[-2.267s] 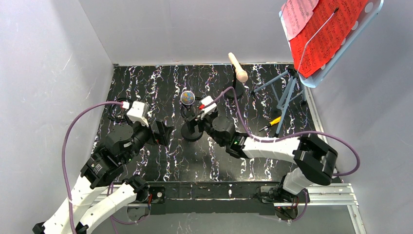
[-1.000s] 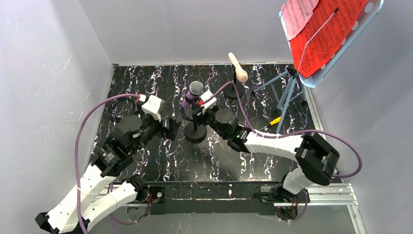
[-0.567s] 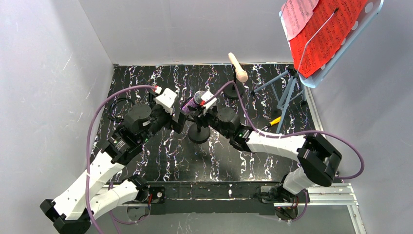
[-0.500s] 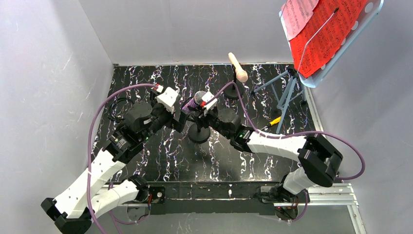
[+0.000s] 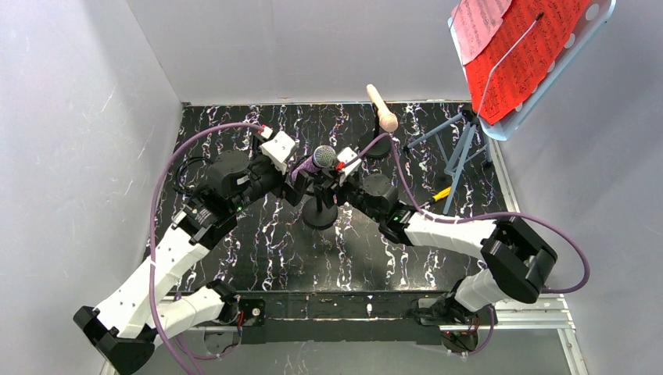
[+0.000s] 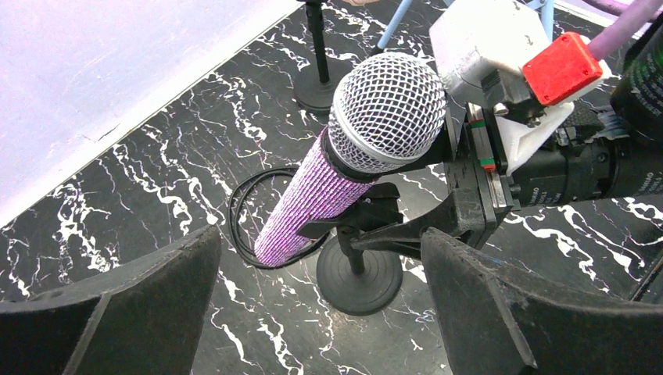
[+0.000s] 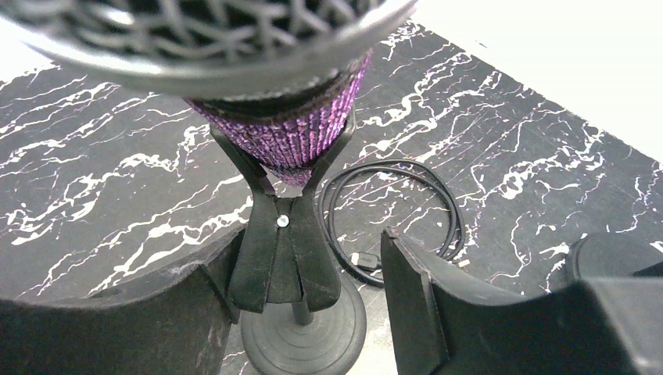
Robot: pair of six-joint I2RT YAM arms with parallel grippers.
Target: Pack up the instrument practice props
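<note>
The purple glitter microphone [image 5: 311, 164] with silver grille [image 6: 387, 113] sits tilted in the clip [image 7: 285, 250] of a black round-based post [image 5: 319, 212]. My right gripper [image 7: 305, 312] is open and straddles the clip. Its left finger touches the clip and its right finger [image 7: 446, 305] stands apart from it. My left gripper [image 6: 320, 312] is wide open and empty, just left of the microphone's handle [image 6: 301, 203]. The cream microphone [image 5: 381, 108] stands on the second post [image 5: 375, 147] at the back. Red pages [image 5: 524, 55] and a pink page [image 5: 477, 23] rest on the music stand.
A coiled black cable [image 6: 242, 226] lies on the marble mat behind the post. The grey tripod [image 5: 461, 144] of the music stand is at the back right, with a yellow-handled screwdriver [image 5: 442, 193] beside it. Grey walls close the left, back and right.
The microphone has tipped from upright to leaning right, and its post has shifted slightly right with my right gripper. My left arm has swung right and up to the microphone.
</note>
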